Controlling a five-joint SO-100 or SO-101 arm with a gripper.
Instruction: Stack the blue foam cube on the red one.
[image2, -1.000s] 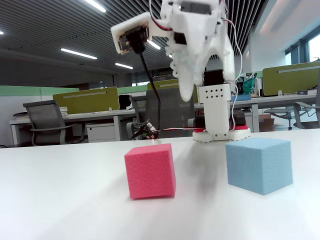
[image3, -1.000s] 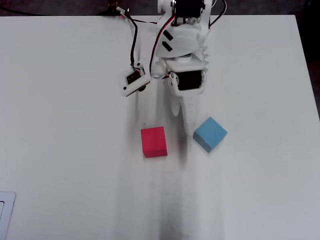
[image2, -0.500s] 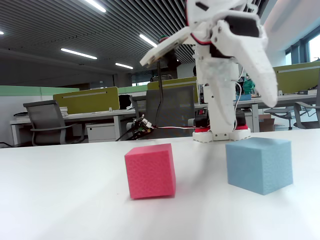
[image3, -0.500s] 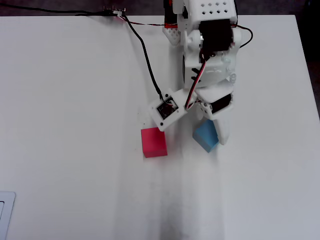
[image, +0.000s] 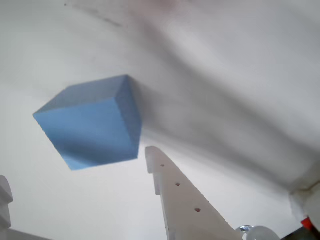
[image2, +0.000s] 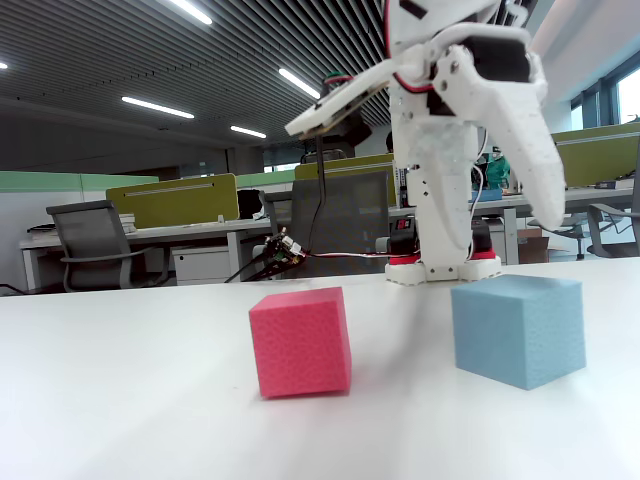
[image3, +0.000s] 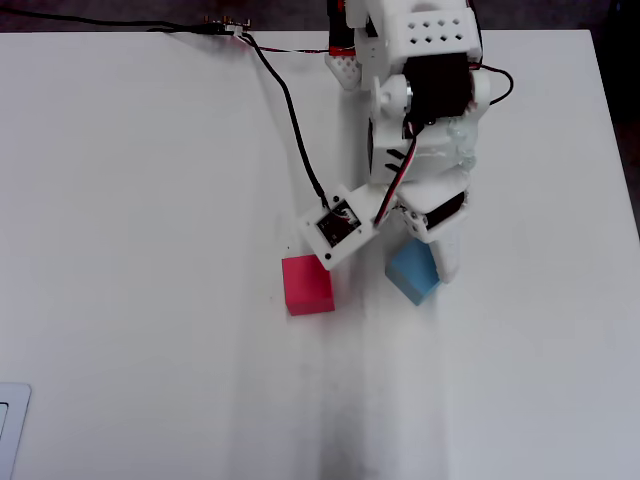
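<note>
The blue foam cube (image3: 412, 273) is seen resting on the white table (image3: 150, 300) in the overhead view, at about 3 o'clock from the red one (image3: 307, 284), the two set near each other but clearly apart. In the fixed view the same pair is shown from table height: the red one (image2: 300, 340) sits left, the blue foam cube (image2: 518, 328) right, both flat on the surface. The gripper (image3: 440, 262) is held above the blue cube, its upper right part being covered by the white arm in the overhead view (one long white finger (image2: 525, 150) is seen in the fixed view raised over the cube, not touching it). In the wrist view the blue foam cube (image: 92, 122) is found at roughly 10 o'clock from the fixed finger (image: 180, 195), whose tip lies just beside the cube's lower right corner; a scrap of the other finger shows at the bottom left edge, with the cube between them, so the jaws are read as part open with nothing gripped. A small circuit board (image3: 335, 225) on black cable (image3: 290, 110) is seen hanging above the red cube's upper edge.
</note>
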